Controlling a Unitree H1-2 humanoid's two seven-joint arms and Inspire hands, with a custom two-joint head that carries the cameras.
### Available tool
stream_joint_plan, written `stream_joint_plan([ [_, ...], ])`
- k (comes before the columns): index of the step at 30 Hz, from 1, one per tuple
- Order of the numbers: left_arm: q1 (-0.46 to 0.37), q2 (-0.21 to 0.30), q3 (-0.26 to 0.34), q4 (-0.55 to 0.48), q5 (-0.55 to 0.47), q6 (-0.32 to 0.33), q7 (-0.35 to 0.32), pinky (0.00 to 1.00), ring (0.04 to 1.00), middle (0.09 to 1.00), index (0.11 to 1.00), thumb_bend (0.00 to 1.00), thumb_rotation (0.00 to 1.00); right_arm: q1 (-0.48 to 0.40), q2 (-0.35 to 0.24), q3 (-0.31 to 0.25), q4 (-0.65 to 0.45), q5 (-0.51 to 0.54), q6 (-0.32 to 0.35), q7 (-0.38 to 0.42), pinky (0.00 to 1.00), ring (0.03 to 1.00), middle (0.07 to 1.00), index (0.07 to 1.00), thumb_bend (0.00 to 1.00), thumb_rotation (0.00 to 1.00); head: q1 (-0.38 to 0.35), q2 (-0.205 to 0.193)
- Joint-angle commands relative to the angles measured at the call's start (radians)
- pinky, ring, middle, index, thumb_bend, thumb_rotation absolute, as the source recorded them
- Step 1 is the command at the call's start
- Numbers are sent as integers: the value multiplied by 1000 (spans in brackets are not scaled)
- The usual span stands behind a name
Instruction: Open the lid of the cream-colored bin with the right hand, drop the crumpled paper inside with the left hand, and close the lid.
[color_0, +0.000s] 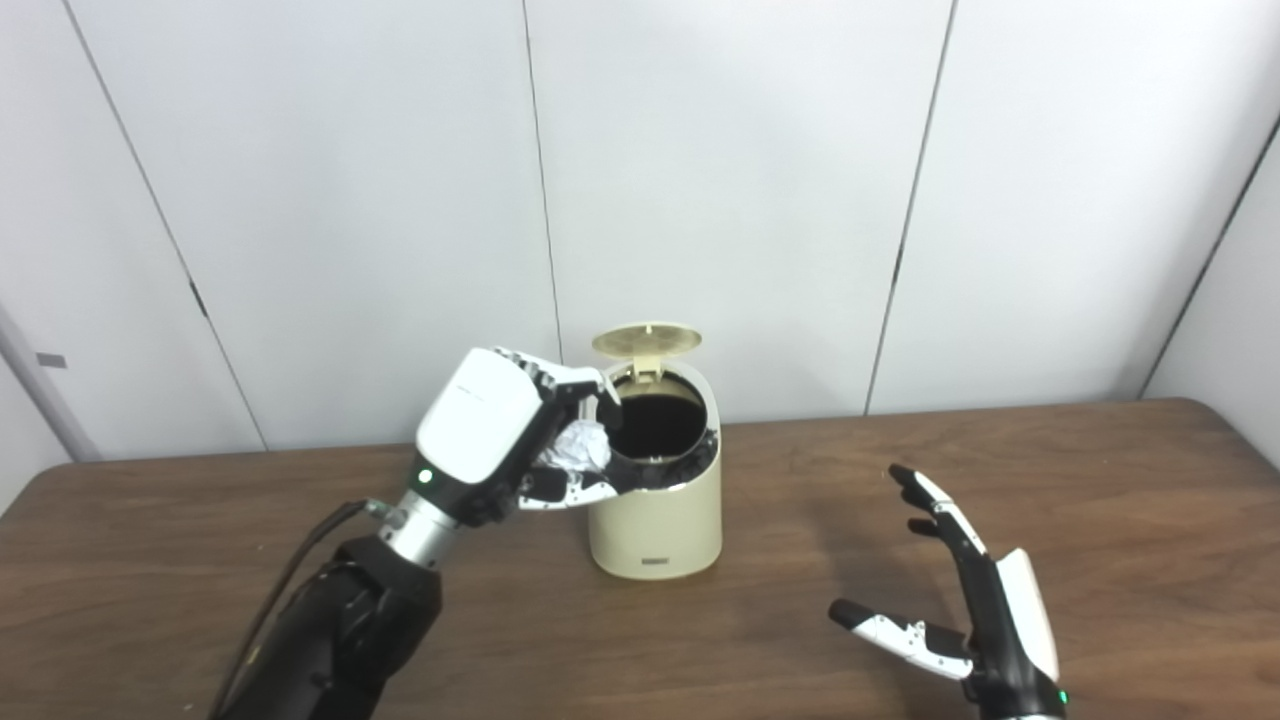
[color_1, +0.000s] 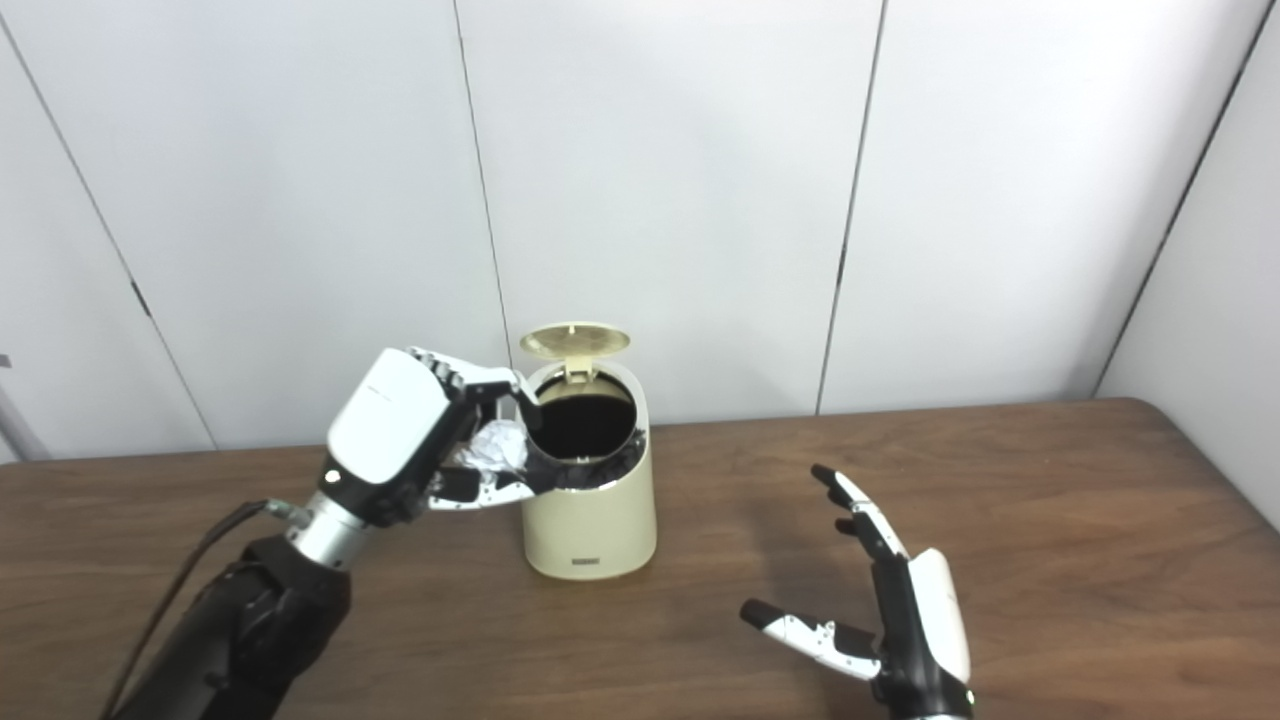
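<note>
The cream-colored bin stands mid-table with its round lid flipped up at the back, showing a dark interior. My left hand is raised at the bin's left rim, shut on the white crumpled paper, which sits just left of the opening. My right hand rests low over the table to the right of the bin, open, fingers spread, holding nothing. In the right eye view the paper again lies against the bin's left edge.
The brown wooden table runs to a rounded back right corner. White wall panels stand right behind the bin. A black cable trails from my left wrist.
</note>
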Motion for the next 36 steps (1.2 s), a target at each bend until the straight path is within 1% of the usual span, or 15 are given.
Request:
stream_joint_plan([
  [1, -69, 1, -12, 24, -2, -12, 60, 107, 136, 191, 470, 510, 33, 38, 81, 45, 30, 9, -28, -22, 765, 854, 876, 850, 839, 556, -7, -1],
  [4, -99, -2, -58, 94, 0, -13, 118, 114, 134, 183, 470, 509, 33, 46, 84, 48, 19, 15, -12, -12, 778, 862, 882, 859, 839, 557, -12, -2],
  [6, -122, -8, -83, 141, 21, -13, 164, 112, 129, 175, 470, 509, 32, 48, 86, 48, 17, 12, -11, -13, 778, 862, 884, 860, 841, 557, -12, -4],
  [19, -259, -50, -161, 424, 64, -3, 326, 92, 115, 160, 470, 510, 32, 57, 83, 49, 4, 12, -6, -8, 774, 861, 885, 863, 835, 568, -6, -4],
  [25, -303, -56, -181, 501, 54, -3, 363, 97, 122, 166, 470, 510, 32, 62, 84, 50, -5, 7, -1, -9, 768, 858, 884, 861, 836, 554, -7, 1],
  [30, -316, -56, -188, 514, 44, 4, 361, 93, 119, 163, 470, 510, 32, 62, 85, 50, -3, 8, -4, -9, 766, 856, 883, 863, 835, 554, -7, 1],
  [33, -342, -66, -187, 542, 31, 14, 344, 88, 117, 158, 470, 509, 31, 63, 89, 52, -7, 8, 4, -5, 767, 857, 884, 859, 837, 552, -13, 1],
  [36, -360, -73, -194, 573, 24, 7, 337, 97, 131, 175, 470, 509, 32, 62, 92, 53, -5, 6, 3, -7, 762, 854, 883, 857, 841, 543, -14, 1],
])
